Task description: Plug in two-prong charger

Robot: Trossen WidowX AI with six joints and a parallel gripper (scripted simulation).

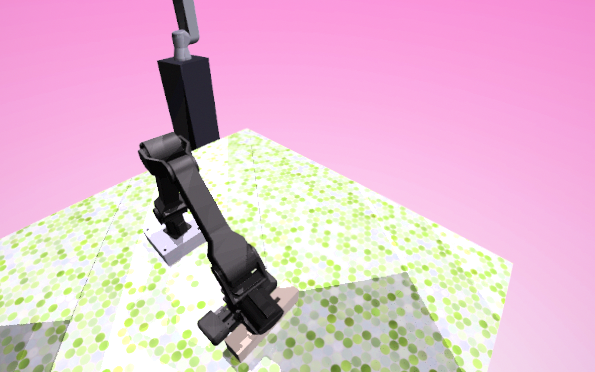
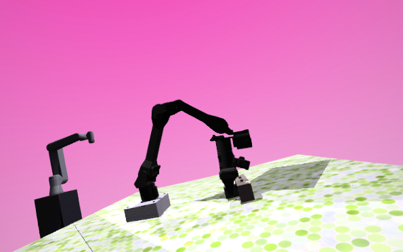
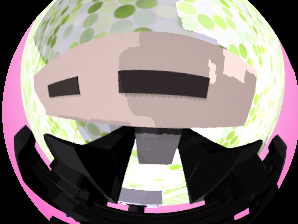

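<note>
The beige power strip [image 1: 251,344] [image 2: 246,192] [image 3: 100,110] lies on the dotted table. In the wrist view it spans the upper middle, with a short dark recess at left and a longer one at centre. The grey charger [image 3: 157,150] is beside the strip's lower edge, close against it near the middle. Its prongs are hidden, so how deep they sit cannot be told. My gripper [image 2: 231,195] [image 3: 156,126] is low beside the strip and slightly open, with a black finger on each side of the charger and narrow gaps beside its body. The top view hides the fingertips.
My arm's light grey base [image 1: 182,248] [image 2: 147,210] stands on the table behind the strip. A second grey arm stands on a dark pedestal [image 1: 199,100] [image 2: 57,211] beyond the table edge. Dark shadows cross the table near the strip.
</note>
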